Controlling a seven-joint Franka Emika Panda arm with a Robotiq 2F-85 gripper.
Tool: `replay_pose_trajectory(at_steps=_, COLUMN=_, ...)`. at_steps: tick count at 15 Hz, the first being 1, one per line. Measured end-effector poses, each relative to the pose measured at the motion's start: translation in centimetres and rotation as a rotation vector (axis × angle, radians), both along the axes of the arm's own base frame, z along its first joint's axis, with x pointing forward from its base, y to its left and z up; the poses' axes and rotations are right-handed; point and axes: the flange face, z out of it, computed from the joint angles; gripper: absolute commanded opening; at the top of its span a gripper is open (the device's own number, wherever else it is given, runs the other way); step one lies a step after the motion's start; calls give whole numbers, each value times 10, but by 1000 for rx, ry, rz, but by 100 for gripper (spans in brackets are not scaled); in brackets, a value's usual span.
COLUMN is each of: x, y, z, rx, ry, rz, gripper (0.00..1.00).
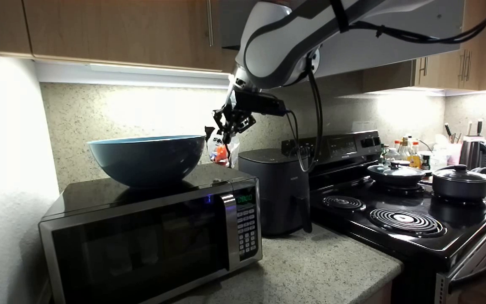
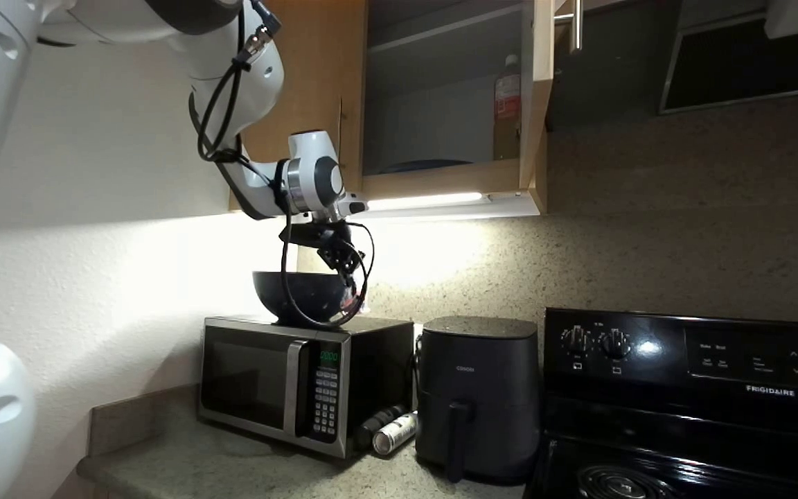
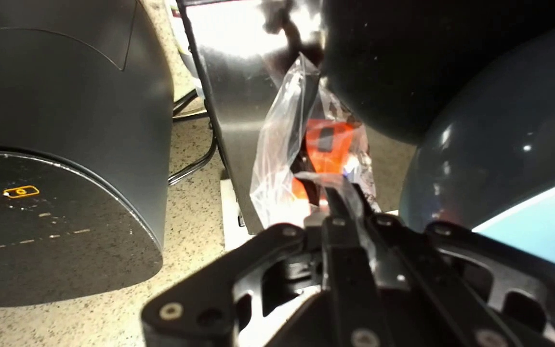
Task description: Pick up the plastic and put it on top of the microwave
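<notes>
The plastic (image 3: 328,140) is a clear, crumpled wrapper with red-orange and white print. My gripper (image 3: 347,197) is shut on it, with a clear strip pinched between the fingers. The plastic also shows below the gripper (image 1: 227,137) in an exterior view (image 1: 221,154); in another exterior view (image 2: 352,301) it is partly hidden by a cable. It hangs at the back right of the silver microwave (image 1: 141,249), beside the blue bowl (image 1: 150,162) on top. The microwave also shows in an exterior view (image 2: 250,378). I cannot tell whether the plastic touches the microwave top.
A black air fryer (image 2: 479,402) stands right of the microwave; it also shows in the wrist view (image 3: 65,96). A can (image 2: 395,433) lies between them. Upper cabinets (image 1: 120,33) hang above, one door (image 2: 539,90) open. A stove (image 1: 403,219) with pans lies further right.
</notes>
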Motion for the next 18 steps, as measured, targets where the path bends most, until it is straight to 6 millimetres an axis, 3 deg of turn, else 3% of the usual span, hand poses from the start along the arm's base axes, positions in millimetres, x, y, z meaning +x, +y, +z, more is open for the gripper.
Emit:
replay_pose_trajectory(at_steps=7, x=-22, y=7, z=4, rx=-6, ry=164, rz=73, gripper=4)
replay_pose_trajectory(at_steps=15, x=-16, y=4, z=-50, rx=-3, ry=313, rz=101, gripper=4)
replay_pose_trajectory(at_steps=16, x=-14, y=2, z=-55, rx=-4, ry=320, rz=99, gripper=29)
replay_pose_trajectory(at_steps=18, x=-11, y=-1, z=-61, rx=-6, ry=329, rz=93, gripper=36)
